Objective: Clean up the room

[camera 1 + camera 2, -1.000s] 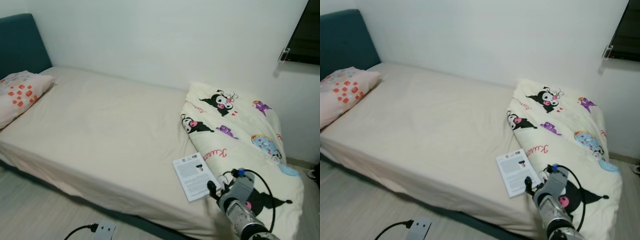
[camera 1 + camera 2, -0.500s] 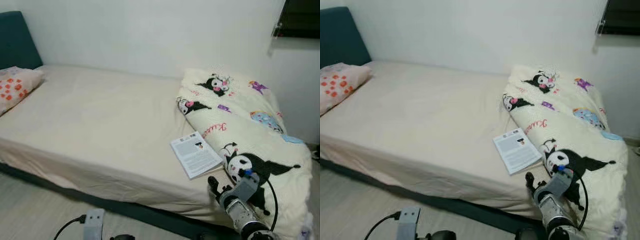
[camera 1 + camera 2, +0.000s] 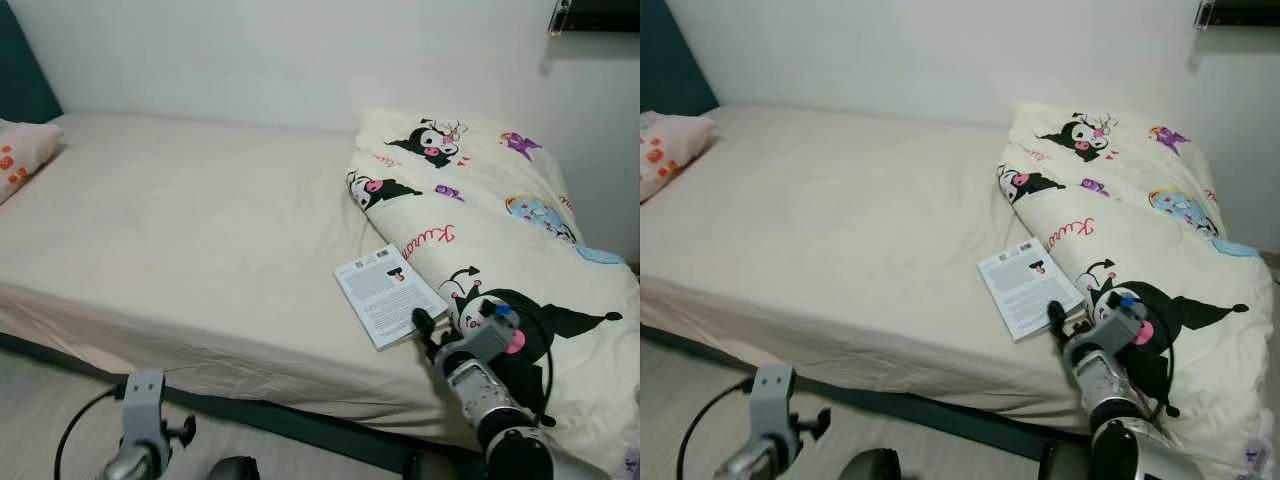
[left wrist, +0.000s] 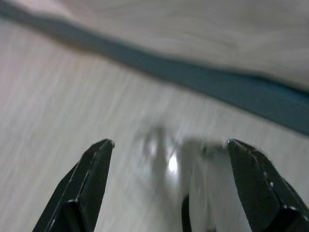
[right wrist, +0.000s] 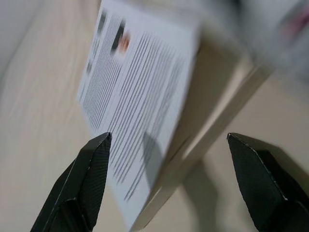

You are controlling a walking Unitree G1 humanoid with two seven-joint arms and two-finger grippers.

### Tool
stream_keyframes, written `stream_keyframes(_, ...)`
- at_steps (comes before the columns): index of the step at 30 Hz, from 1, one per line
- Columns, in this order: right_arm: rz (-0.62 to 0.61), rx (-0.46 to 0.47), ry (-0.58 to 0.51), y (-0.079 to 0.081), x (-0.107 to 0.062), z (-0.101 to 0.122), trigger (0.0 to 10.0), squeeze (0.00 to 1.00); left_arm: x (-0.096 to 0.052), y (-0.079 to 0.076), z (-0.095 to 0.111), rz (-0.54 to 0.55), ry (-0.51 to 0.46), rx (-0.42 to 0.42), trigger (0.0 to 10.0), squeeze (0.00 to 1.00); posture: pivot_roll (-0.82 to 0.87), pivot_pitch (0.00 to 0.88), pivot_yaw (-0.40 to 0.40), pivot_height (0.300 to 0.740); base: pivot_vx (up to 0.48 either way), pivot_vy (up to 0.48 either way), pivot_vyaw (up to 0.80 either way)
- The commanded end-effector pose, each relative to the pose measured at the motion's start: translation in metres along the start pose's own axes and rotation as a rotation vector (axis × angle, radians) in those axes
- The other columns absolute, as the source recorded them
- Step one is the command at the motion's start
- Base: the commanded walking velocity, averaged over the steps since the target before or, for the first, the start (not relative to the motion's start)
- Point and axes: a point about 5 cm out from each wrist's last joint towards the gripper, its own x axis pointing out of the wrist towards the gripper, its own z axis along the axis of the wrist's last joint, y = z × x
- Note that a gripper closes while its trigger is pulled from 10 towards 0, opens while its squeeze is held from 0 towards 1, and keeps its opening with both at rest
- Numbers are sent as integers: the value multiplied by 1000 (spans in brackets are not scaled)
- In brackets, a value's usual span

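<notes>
I see a single bed [image 3: 180, 230] with a cream fitted sheet running from far left to near right against a white wall [image 3: 300, 50]. A white book [image 3: 388, 295], back cover up with printed text and a small picture, lies flat on the sheet near the bed's front edge, touching the left border of a cream cartoon-print duvet [image 3: 480, 230] that is bunched over the right end of the bed. A pillow [image 3: 665, 150] with orange squares sits at the far left end, in front of a teal headboard [image 3: 675, 60]. My right gripper [image 3: 424, 325] is extended at the near right corner of the book; in the right wrist view its two black fingers [image 5: 82, 183] are spread wide, one on each side of the book's near corner [image 5: 140, 121], with nothing clamped between them. My left gripper [image 4: 169, 188] is held low at the near left above the pale wood-look floor [image 4: 58, 96], beside the dark bed base [image 4: 241, 89]; its fingers are likewise spread apart and empty. The left wrist view is blurred
</notes>
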Motion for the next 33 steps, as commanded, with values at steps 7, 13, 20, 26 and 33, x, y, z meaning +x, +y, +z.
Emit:
stream_keyframes(7, -50, 68, 81, 12, 2, -26, 10000, 0, -16, 34, -17, 22, 9, 31, 10000, 0, 260, 110, 92, 490, 0, 0, 0)
stream_keyframes(13, -32, 158, 40, 27, 9, -18, 10000, 0, -25, 51, -19, 22, -11, 58, 10000, 0, 309, 145, 108, 490, 0, 0, 0)
stream_keyframes(20, -11, 237, -32, 37, 15, 2, 10000, 0, -33, 65, -22, 26, -14, 89, 10000, 0, 349, 177, 133, 490, 0, 0, 0)
stream_keyframes(26, 31, 254, -96, 40, 17, 22, 0, 0, -38, 74, -23, 30, -11, 107, 10000, 0, 345, 170, 127, 490, 0, 0, 0)
stream_keyframes(33, 12, 228, -97, 30, 13, 24, 0, 0, -32, 58, -23, 1, -19, 90, 10000, 0, 320, 146, 109, 490, 0, 0, 0)
